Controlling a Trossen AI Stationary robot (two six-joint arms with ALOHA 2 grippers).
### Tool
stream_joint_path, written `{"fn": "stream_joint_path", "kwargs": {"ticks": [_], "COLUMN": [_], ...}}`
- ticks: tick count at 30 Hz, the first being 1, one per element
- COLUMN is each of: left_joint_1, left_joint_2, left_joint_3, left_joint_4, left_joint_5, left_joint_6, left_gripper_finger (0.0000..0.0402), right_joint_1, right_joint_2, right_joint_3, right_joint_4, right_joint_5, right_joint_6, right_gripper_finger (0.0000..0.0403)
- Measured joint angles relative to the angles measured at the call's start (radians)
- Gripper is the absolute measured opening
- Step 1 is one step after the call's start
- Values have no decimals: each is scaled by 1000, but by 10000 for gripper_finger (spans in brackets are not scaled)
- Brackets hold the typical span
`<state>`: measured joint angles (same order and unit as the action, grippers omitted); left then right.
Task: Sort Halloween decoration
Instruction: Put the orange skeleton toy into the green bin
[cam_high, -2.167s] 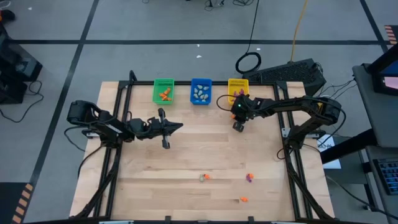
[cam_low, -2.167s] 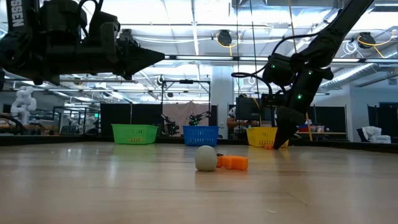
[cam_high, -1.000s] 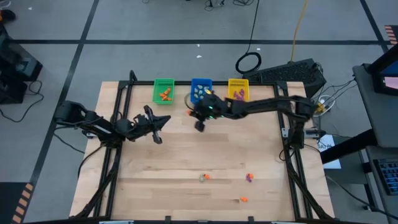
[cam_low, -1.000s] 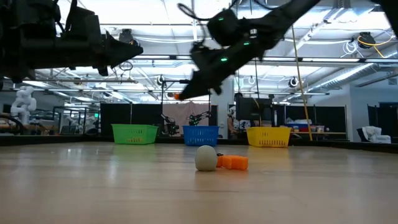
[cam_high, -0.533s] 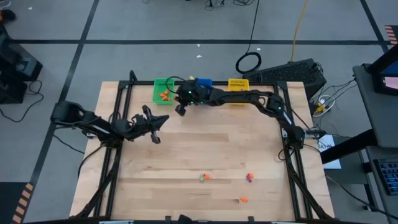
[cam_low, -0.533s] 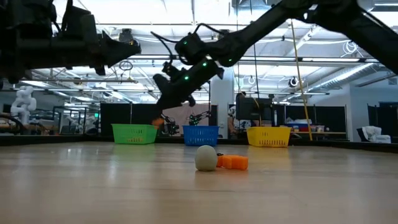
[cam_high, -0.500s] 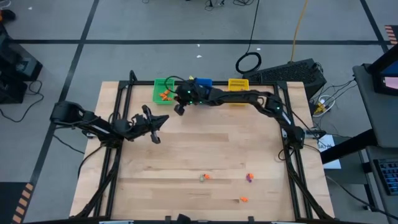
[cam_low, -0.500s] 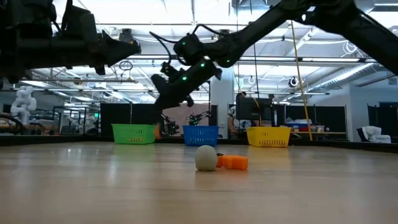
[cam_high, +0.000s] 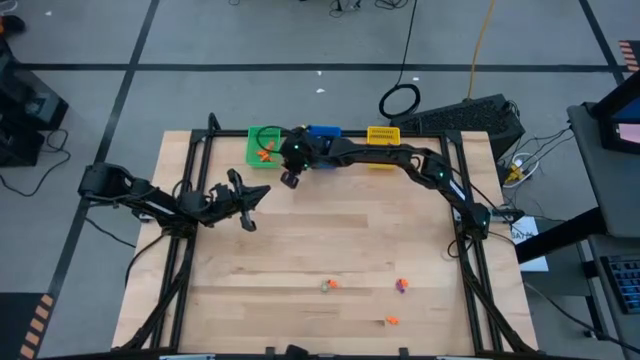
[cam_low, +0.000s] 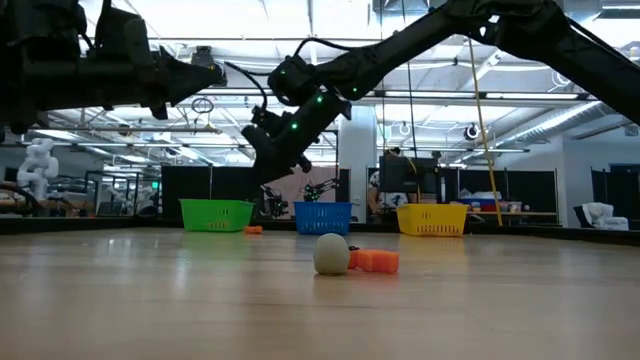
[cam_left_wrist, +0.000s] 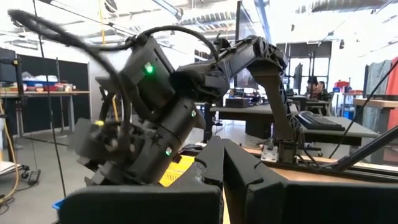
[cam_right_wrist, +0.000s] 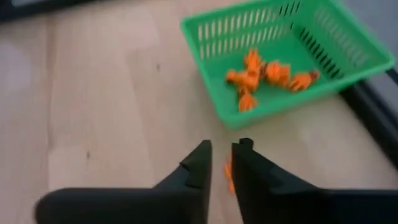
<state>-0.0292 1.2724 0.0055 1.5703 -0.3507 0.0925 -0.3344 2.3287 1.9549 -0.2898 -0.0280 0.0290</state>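
I work in a robotics lab: my wooden table (cam_high: 320, 250) sits in a black metal frame (cam_high: 195, 150) on a grey taped floor, and across the low view's background I see ceiling strip lights (cam_low: 300, 45), other robot rigs (cam_low: 38, 160) and desks (cam_left_wrist: 311, 118)

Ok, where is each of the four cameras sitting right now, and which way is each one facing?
High view: overhead, straight down on the table, both arms, three bins.
Low view: table height, level toward the bins; both arms overhead.
Left wrist view: past the left end effector at the right arm.
Right wrist view: down past the right end effector at the green bin.
Shared: high and right wrist views both show that green bin of orange trinkets.
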Motion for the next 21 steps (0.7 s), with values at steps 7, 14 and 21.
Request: {"fn": "stream_joint_path", "kwargs": {"ticks": [7,14,21], "left_joint_1": [0,-4,-4], "left_joint_2": [0,0,0], "left_joint_3": [-1,-1,-2], "left_joint_4": [0,0,0], "left_joint_5": [5,8,8], "left_joint_6": [-1,0,1], "left_gripper_finger": [0,0,0], "right_joint_1": [-2,-5,18], "right_joint_2": [62,79,66], "right_joint_3": [-1,-2,22], "right_joint_4": [-19,23,-57], "right_joint_5": [2,24,103], "right_joint_6": [39,72,36], "right_gripper_finger": [125,139,126]}}
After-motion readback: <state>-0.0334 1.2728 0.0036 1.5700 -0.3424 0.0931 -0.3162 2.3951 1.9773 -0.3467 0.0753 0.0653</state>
